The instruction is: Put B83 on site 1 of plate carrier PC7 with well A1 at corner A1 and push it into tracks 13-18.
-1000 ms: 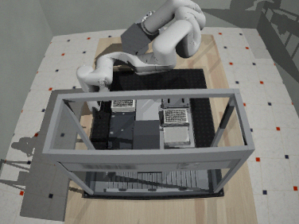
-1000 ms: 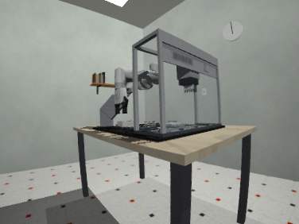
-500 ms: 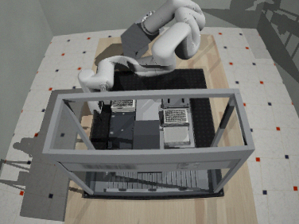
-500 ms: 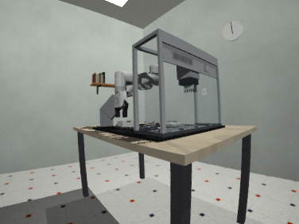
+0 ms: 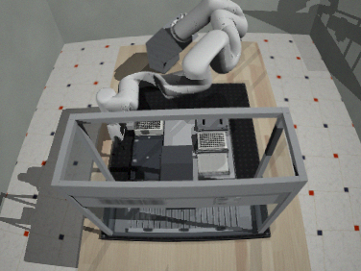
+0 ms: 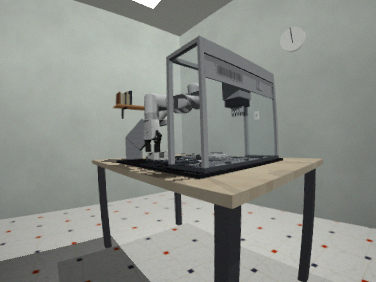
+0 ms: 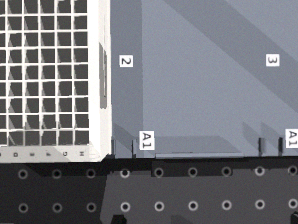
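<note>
Right now I see the end effector [image 6: 152,145] hanging low at the left end of the instrument frame [image 6: 202,100], its fingers spread wide with nothing between them. It points straight down over the black perforated deck [image 7: 190,195].

From the wrist view, the deep-well block B83 [image 7: 47,75] fills the upper left, white-walled with square wells, and it sits on the grey carrier PC7 [image 7: 200,90] at the site beside the one labelled 2. Sites 2 and 3 show bare grey surface, each with an A1 label at its near corner and small dark locator pins along that edge. I cannot tell from this angle whether the block is fully down inside its locators.

From the top view, the block [image 5: 148,127] sits at the arm-side end of the carrier [image 5: 146,156], which lies on the apron left of the nest row. In that row the nearest nest looks vacant, the 96-well plate B38 [image 5: 211,140] sits in the middle, and B33 [image 5: 214,163] is beyond it. The rails [image 5: 192,218] show at the far side, and everything rests on a wooden tabletop [image 6: 240,185].
</note>
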Controlling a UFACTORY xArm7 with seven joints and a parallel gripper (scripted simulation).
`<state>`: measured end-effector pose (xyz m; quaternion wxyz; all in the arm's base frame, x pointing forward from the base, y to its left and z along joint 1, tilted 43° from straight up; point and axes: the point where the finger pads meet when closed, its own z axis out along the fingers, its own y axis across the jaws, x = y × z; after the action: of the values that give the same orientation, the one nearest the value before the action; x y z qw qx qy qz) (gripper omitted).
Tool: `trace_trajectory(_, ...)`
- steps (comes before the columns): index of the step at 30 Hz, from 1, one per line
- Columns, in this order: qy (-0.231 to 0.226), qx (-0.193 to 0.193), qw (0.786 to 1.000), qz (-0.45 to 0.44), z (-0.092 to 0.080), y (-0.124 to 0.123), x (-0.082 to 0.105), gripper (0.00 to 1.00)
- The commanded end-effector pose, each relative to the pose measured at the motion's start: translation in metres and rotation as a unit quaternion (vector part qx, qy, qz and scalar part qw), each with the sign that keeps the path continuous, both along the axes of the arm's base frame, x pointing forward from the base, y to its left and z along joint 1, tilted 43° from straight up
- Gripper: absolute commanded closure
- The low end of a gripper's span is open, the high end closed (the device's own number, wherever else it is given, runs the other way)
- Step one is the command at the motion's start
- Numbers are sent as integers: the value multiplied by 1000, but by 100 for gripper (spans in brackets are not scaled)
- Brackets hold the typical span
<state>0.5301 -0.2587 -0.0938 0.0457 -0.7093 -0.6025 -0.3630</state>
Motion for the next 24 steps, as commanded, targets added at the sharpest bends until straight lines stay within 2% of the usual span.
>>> trace_trajectory(1, -1, -2, 1000, -2, -3, -1, 2, 0)
trace_trajectory(16, -1, -2, 1000, -2, -21, 12, 14, 0)
trace_trajectory(24, -1, -2, 1000, -2, -25, 14, 16, 0)
